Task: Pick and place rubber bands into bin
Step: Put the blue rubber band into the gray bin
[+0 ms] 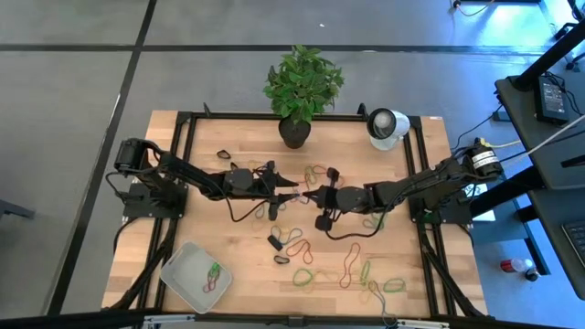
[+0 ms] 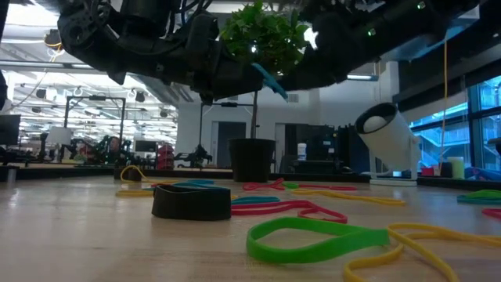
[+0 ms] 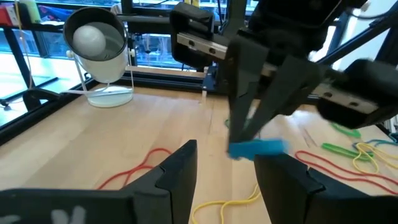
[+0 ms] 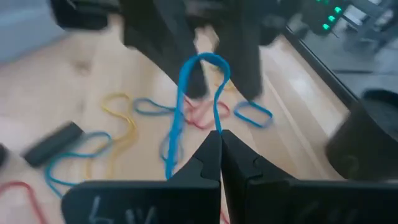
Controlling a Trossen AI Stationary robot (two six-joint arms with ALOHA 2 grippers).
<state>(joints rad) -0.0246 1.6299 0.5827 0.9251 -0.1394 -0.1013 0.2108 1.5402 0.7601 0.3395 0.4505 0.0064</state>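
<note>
Both grippers meet above the middle of the table. My right gripper (image 4: pixel 219 146), also seen from above (image 1: pixel 307 195), is shut on a blue rubber band (image 4: pixel 202 68) held in the air. My left gripper (image 3: pixel 227 163) faces it, open, with its fingers on either side of the band's far loop end (image 3: pixel 258 147). I cannot tell whether they touch it. Several more rubber bands (image 1: pixel 352 265) lie on the wood in green, red, yellow and blue. The whitish bin (image 1: pixel 181 274) sits at the near left with a green and a red band inside. My right gripper pinches the blue rubber band between its two shut fingertips, on the strand (image 4: pixel 217 127) at its near end. The fingers come from the table's right side, slanting a little down. The band reaches forward from them as a narrow loop, lifted clear of the table.
A potted plant (image 1: pixel 294 132) and a white round device (image 1: pixel 386 126) stand at the far edge. A small black block (image 1: pixel 274 242) and a wide black band (image 2: pixel 192 202) lie among the loose bands. Bare wood lies at the far left and around the bin.
</note>
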